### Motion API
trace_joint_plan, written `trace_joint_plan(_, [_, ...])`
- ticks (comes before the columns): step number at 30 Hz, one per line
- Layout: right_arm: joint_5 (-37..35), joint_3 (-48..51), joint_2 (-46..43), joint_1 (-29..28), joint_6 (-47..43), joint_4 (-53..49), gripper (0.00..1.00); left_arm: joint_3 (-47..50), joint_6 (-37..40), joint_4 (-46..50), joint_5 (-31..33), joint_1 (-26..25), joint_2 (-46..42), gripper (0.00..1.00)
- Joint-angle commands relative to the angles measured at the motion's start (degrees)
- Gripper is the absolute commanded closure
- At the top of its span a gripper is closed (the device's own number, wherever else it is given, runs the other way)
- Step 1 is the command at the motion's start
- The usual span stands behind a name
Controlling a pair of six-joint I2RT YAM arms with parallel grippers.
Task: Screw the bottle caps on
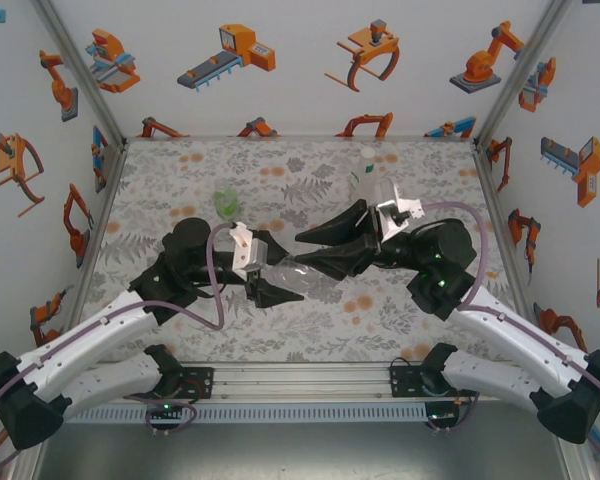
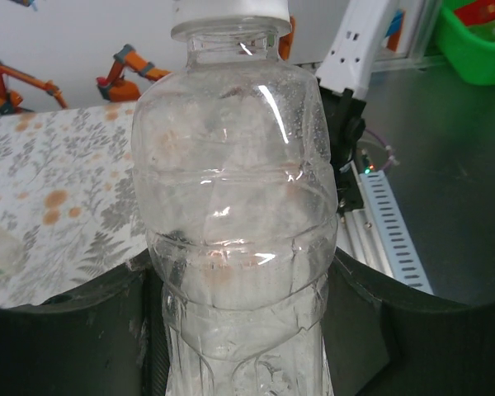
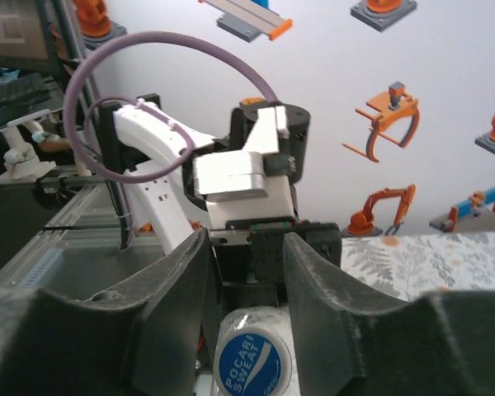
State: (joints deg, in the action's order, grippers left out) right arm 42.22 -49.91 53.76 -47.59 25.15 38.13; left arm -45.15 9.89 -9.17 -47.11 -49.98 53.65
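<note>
Left claw (image 1: 273, 270) is clamped on the clear bottle (image 2: 231, 206). Its dark fingers (image 2: 58, 338) press the lower body from either side, and the left wrist view cuts off the bottle's base. Right claw (image 1: 302, 250) sits partly open above the white cap (image 3: 252, 363), which bears blue print. In the right wrist view the fingers (image 3: 173, 305) show at 9 and 3 o'clock from the cap, but they are not yet around it. The cap's lower edge runs off the right wrist view. From the left wrist camera the cap sits on the bottle's neck at 12 o'clock, with its top cropped.

From above, the left arm (image 1: 90, 345) reaches in from 7 o'clock and the right arm (image 1: 510, 335) from 5 o'clock. Their claws meet nose to nose over the middle of the bench (image 1: 180, 170). The clear bottle leans, roughly upright, between them, its cap end up under the right claw. It looks empty, with only glare and creases showing through the plastic.

A green bottle (image 1: 227, 203) stands at 11 o'clock from the claws, too blurred to tell whether it is capped. A labelled bottle (image 1: 365, 178) stands upright at 1 o'clock, just beyond the right claw. Its pale top looks like a cap, though it is too small to be sure.
</note>
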Motion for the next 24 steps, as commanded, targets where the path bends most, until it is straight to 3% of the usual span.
trace_joint_plan(1, [4.3, -2.73, -0.26, -0.43, 0.35, 5.12, 0.61, -2.27, -3.85, -6.38, -3.07, -1.19, 0.31, 1.0])
trace_joint_plan(7, [6.03, -3.01, -1.68, -0.56, 0.89, 5.39, 0.62, -1.47, -8.03, -13.54, -2.99, -1.7, 0.36, 1.0])
trace_joint_plan(11, [3.12, -1.73, -3.65, -0.57, 0.3, 5.43, 0.6, -0.82, -9.09, -16.95, -3.94, -1.96, -0.5, 1.0])
trace_joint_plan(24, [4.43, -1.51, -3.75, -0.75, 1.48, 5.7, 0.57, -0.65, -8.44, -18.03, -5.6, -3.37, -1.25, 1.0])
